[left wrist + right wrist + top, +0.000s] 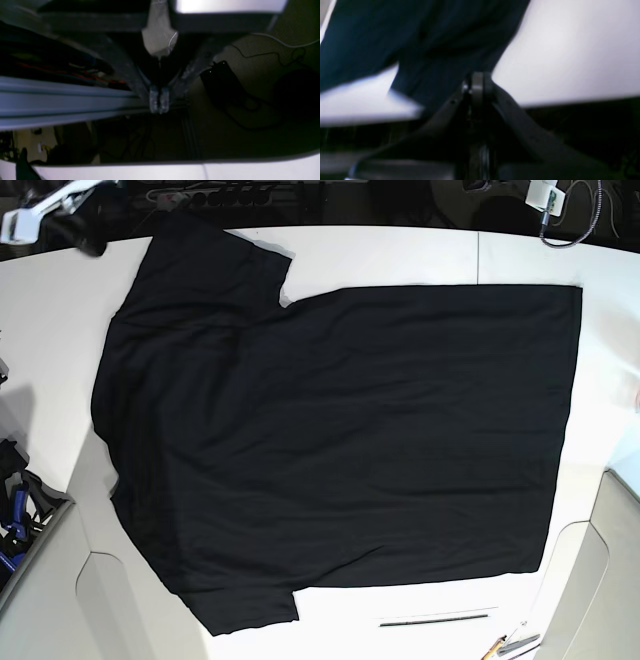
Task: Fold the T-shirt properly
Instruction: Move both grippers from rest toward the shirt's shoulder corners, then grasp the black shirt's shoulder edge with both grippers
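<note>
One T-shirt [340,440] lies flat; table [420,250] margins border its edges.

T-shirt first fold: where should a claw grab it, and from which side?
Probably the T-shirt hem corners at the base view's right edge, near and the lower one. It lies flat and spread, collar end left; the straight hem gives free corners. Come in from beyond that edge, over the bare table.

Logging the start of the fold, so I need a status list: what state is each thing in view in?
T-shirt: spread flat on the table, plain black side up, unfolded.
Left end effector: shut, holding nothing, off the table's edge.
Right end effector: shut, at the table's edge by the shirt, holding nothing.
Table: white, shirt covering most of it.
</note>
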